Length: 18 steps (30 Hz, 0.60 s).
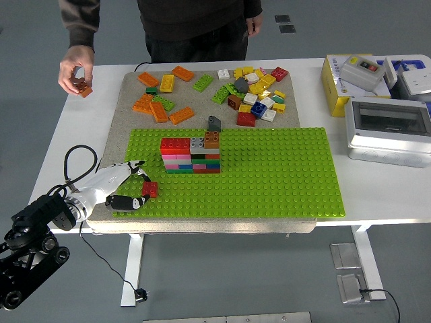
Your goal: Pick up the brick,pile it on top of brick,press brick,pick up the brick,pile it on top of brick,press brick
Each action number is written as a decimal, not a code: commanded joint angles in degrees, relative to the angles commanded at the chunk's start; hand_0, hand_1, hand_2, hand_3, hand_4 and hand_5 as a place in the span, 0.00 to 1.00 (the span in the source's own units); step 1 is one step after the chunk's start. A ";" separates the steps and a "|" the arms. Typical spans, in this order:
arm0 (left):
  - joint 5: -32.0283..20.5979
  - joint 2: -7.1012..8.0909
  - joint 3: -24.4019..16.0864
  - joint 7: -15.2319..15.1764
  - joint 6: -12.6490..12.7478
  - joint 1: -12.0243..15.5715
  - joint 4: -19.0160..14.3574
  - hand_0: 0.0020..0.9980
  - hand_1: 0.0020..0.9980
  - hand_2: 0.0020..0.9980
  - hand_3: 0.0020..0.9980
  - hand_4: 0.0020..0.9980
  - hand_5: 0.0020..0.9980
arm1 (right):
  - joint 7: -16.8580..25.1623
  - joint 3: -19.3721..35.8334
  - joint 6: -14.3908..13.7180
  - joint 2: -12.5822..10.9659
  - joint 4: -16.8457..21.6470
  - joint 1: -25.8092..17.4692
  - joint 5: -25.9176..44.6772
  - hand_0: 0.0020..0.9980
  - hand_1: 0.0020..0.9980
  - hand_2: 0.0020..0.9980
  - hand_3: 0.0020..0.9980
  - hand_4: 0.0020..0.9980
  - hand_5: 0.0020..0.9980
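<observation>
While a small red brick (149, 190) is pinched between the fingers of the left hand (128, 185) low over the green baseplate (269, 175), ready for lifting | brick stack (191, 155) is left nearby as target | right hand unseen | brown brick (84, 89) is held by a person's hand (74, 67).

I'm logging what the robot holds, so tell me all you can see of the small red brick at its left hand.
The red brick is a small studded block, plastic by its look. It sits at the near left of the green baseplate, pinched between the fingers of the left hand. Whether it rests on the plate or is lifted off it cannot be told. It stands apart from the brick stack.
</observation>
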 joint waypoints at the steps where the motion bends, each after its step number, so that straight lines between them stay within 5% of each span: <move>1: 0.02 -0.05 0.01 0.00 0.03 0.00 0.02 0.99 0.97 0.99 0.73 0.66 0.27 | 0.01 0.02 0.00 0.01 0.00 0.01 0.01 0.71 0.69 0.72 0.67 0.42 0.84; 18: 0.34 -0.83 -0.05 0.07 0.18 0.28 0.39 0.99 0.97 1.00 0.75 0.66 0.27 | 0.31 -0.32 0.11 0.07 0.00 0.01 0.82 0.71 0.69 0.72 0.68 0.42 0.84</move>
